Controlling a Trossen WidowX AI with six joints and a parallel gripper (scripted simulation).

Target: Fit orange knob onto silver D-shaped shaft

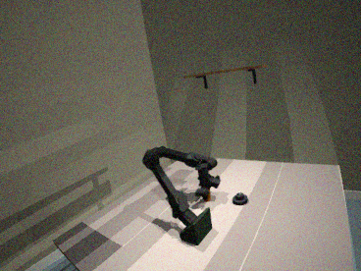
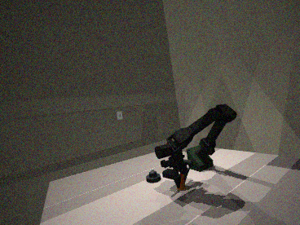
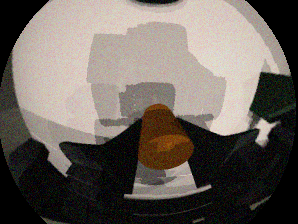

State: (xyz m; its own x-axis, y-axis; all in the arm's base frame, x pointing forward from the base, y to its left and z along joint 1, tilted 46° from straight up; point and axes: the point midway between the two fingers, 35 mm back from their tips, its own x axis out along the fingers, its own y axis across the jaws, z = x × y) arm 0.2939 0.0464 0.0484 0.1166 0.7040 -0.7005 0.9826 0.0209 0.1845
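The orange knob (image 1: 209,197) (image 2: 182,183) (image 3: 161,131) is held between the fingers of my gripper (image 1: 208,194) (image 2: 183,179) (image 3: 158,121). In the exterior view it is roughly upright and low, its lower end at or just above the table top; contact cannot be told. The wrist view shows it tapered, with one broad round end towards the camera. Its hole is not visible. The dark round pedestal (image 1: 239,200) (image 2: 153,178) stands apart from the knob, with the short shaft (image 1: 240,194) (image 2: 152,173) on top. Only the pedestal's edge (image 3: 156,1) shows in the wrist view. The shaft's flat side cannot be made out.
The pale table (image 1: 304,211) (image 2: 81,196) carries the arm's dark green base block (image 1: 198,230) (image 2: 199,159) (image 3: 274,95). Arm shadows fall across the table around the knob. A wall rail (image 1: 226,72) is far behind. The picture is dim and grainy.
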